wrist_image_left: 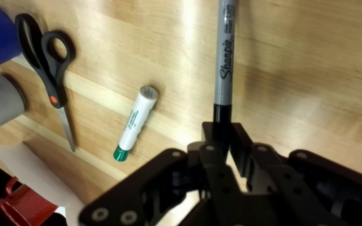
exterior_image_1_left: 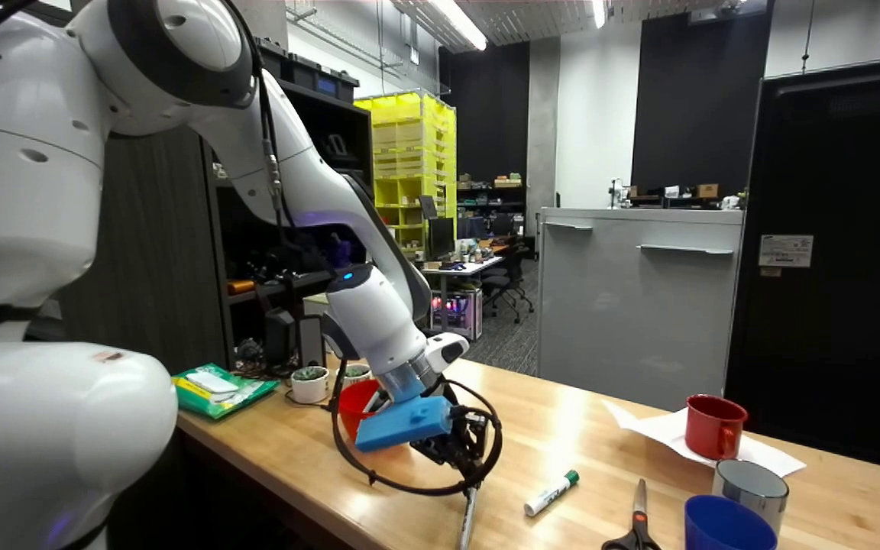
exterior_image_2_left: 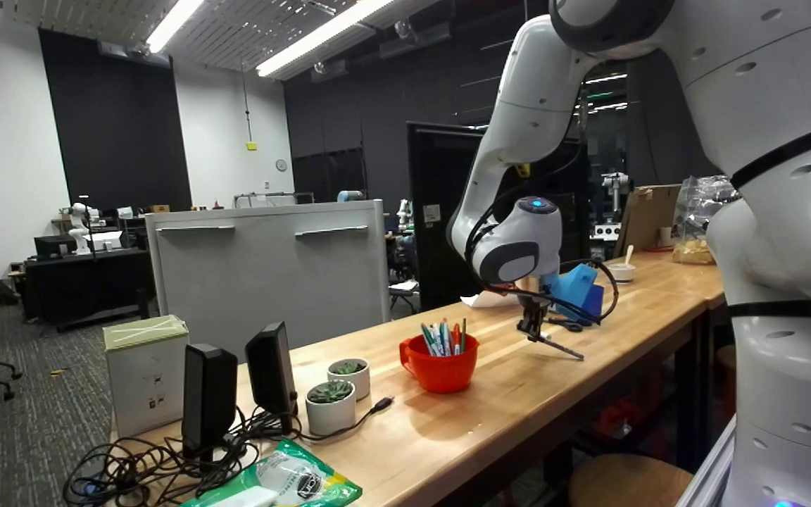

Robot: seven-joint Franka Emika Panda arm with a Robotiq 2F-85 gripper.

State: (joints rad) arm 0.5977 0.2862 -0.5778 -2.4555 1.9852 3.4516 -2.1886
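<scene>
The gripper (wrist_image_left: 222, 128) is holding a grey Sharpie marker (wrist_image_left: 225, 59), the jaws starting to open around its black end. In an exterior view the Sharpie marker is slanting, its free end sitting lower than the gripped end and pointing toward the near edge of the wooden table (exterior_image_2_left: 391, 451). Whether that free end is touching the wooden table cannot be told.

Surroundings: in an exterior view, a green-capped white marker (exterior_image_1_left: 551, 494) is lying loose to the right, near the gripper. Farther right, scissors (exterior_image_1_left: 640, 521) are lying on the near side, beside a blue cup (exterior_image_1_left: 726, 525) and a metallic cylinder (exterior_image_1_left: 753, 483); on the far side a red mug (exterior_image_1_left: 713, 434) is standing on white paper (exterior_image_1_left: 665, 429). To the left of the gripper in both exterior views, a red pen cup (exterior_image_2_left: 441, 372) is holding several pens (exterior_image_2_left: 441, 341).

Judgement: the step in hand is appearing to be the release, with the jaws starting to open. The next move is calling for opening the jaws wider and letting the marker go before any sideways travel, since a grip at one end is leaving the barrel free to twist.
</scene>
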